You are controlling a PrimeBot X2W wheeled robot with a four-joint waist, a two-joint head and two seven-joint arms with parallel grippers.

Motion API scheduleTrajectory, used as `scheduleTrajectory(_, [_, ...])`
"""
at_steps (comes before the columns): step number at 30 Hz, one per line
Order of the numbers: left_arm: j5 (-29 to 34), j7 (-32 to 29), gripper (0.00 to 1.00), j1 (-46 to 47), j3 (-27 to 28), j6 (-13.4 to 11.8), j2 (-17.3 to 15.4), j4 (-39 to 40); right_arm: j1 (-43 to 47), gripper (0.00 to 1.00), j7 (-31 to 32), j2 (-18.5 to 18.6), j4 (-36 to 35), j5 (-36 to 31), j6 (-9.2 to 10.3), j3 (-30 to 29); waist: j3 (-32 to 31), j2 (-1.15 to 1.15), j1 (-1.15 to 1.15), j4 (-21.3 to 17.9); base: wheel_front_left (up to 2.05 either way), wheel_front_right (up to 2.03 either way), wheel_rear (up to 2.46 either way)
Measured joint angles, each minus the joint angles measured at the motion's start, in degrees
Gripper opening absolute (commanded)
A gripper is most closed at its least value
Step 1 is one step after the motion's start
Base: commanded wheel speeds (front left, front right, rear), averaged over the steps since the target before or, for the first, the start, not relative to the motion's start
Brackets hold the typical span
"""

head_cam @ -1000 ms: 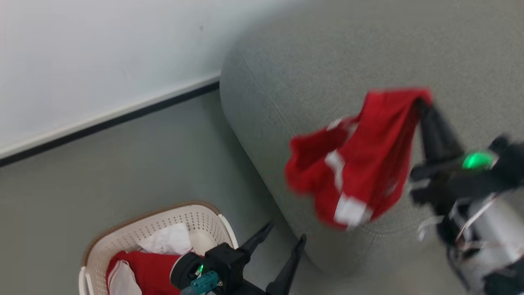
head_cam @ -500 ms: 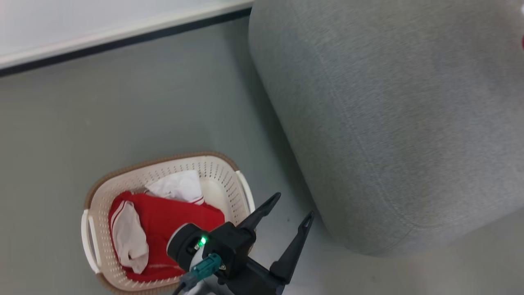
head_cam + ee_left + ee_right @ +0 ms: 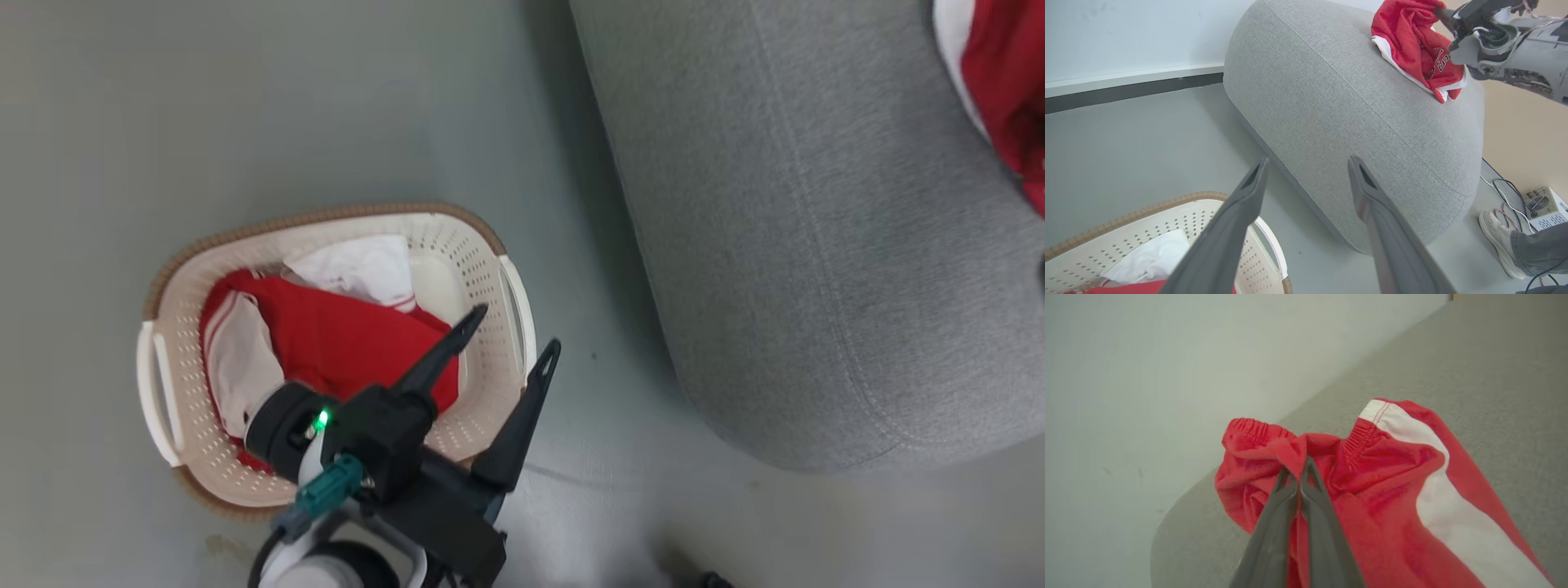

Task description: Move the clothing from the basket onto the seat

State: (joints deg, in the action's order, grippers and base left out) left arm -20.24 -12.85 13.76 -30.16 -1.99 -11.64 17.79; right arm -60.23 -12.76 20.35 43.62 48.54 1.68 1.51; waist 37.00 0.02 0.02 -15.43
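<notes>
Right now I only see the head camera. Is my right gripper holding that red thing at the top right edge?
Observer: Yes. The right gripper is pinched shut on the red garment, at its elastic band.
Operator: Is it touching the sofa?
Observer: Its lower part lies on top of the seat; the gripped end is lifted.
Operator: Is anything else near there?
Observer: A person's shoe is close beside the seat's right end.

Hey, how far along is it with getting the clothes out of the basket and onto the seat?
One red garment lies on the seat, the right gripper shut on it. The left gripper hangs open over the basket, where more clothing lies.
</notes>
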Motion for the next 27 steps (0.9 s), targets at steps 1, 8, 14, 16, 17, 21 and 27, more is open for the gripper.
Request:
scheduleTrajectory(1, [0.00,0.00,1.00,0.77,0.11,0.01,0.15,-0.09,0.26,0.00,-0.02,-0.99,1.14,0.00,-0.26,0.31,0.80,0.00,0.00,-0.13,0.00,0.00,0.00])
scheduleTrajectory(8, [0.05,0.47,1.00,4.64,1.98,0.05,0.65,-2.23,-0.29,1.00,-1.35,-0.93,4.54,-2.38,-2.48,1.60,3.27,0.00,-0.01,-2.36,0.00,0.00,0.00])
scheduleTrajectory(14, [-0.84,2.97,1.00,6.73,4.01,0.48,1.86,-6.32,3.03,1.00,-1.83,0.40,3.82,-7.98,-4.43,4.81,0.55,-0.01,-0.02,-3.72,0.00,0.00,0.00])
scheduleTrajectory(16, [-1.10,4.02,1.00,6.77,4.91,0.27,1.93,-7.99,7.38,1.00,-1.94,0.02,1.81,-9.37,-4.45,4.69,-0.65,-0.01,-0.02,-3.89,0.00,0.00,0.00])
scheduleTrajectory(17, [-1.11,4.52,1.00,6.76,5.35,-0.14,1.94,-8.71,9.99,1.00,-1.93,-0.30,0.58,-9.35,-4.44,3.97,-1.33,-0.01,-0.02,-3.95,0.00,0.00,0.00])
scheduleTrajectory(21, [-1.94,7.48,1.00,5.21,7.36,-1.12,3.48,-10.29,21.03,1.00,-1.93,-0.75,-6.20,-10.67,-3.15,1.49,-4.22,-0.01,-0.03,-3.94,0.00,0.00,0.00])
scheduleTrajectory(27, [-3.54,11.09,1.00,0.57,9.82,-2.21,3.47,-13.95,30.86,1.00,-1.93,-4.68,-16.93,-15.81,-2.09,2.42,-8.85,-0.02,-0.03,-2.93,0.00,0.00,0.00])
